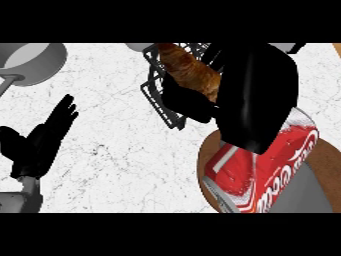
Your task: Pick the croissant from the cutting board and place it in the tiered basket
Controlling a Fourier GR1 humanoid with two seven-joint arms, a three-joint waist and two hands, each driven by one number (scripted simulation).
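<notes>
The right hand [254, 100] curls its black fingers round the flaky, golden-brown croissant [191, 70], held over the black wire tiered basket [162, 102]. Below the basket, a glossy red soda can [276, 170] lies on the round wooden cutting board [339, 170]. Left of the basket, the left hand [36, 142] rests open above the white marbled counter [121, 150], near a grey metal saucepan [29, 62].

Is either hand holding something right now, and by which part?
The right hand holds the croissant by its nearer end, above the tiered basket. The left hand is open and holds nothing.
</notes>
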